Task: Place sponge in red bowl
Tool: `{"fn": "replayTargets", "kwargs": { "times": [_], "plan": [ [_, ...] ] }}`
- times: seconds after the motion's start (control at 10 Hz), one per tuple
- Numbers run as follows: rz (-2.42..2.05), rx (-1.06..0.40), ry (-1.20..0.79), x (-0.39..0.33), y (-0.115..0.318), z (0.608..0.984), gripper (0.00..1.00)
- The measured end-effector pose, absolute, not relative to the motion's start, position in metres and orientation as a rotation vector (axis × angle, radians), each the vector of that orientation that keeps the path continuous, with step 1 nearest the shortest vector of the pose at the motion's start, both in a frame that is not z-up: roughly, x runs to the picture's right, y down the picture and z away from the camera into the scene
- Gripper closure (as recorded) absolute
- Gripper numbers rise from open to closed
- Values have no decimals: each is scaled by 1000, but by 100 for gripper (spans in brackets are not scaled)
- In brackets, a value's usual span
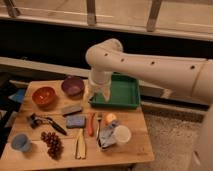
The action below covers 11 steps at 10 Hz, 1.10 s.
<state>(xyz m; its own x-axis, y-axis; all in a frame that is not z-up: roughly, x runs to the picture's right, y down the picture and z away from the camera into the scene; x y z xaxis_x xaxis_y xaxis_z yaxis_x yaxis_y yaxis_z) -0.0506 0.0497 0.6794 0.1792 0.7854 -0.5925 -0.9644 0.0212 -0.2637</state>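
Note:
The sponge (76,121), a small blue block, lies on the wooden table near its middle, just in front of a flat dark grey block (72,109). Toward the back left of the table sits the red bowl (44,96), with nothing in it. My gripper (98,94) hangs from the pale arm, pointing down over the left edge of the green tray (120,95). It is open with nothing between its fingers. It is behind and to the right of the sponge, well above the table.
A purple bowl (73,86) stands right of the red bowl, close to the gripper. Also on the table are a light-blue cup (20,142), grapes (51,143), a banana (80,146), an orange (110,118), a white cup (122,135) on a pale cloth, and a black tool (46,122).

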Motion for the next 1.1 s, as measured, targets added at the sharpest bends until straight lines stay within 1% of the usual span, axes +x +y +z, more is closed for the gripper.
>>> {"fn": "replayTargets", "kwargs": {
  "times": [0.2,0.5,0.8,1.1],
  "plan": [
    [1377,-743,324,-78,72,708,34],
    [1344,-784,311,-126,100,732,34],
    [1324,-824,287,-152,125,732,34],
    [1327,-822,288,-151,124,732,34]
  ]
}}
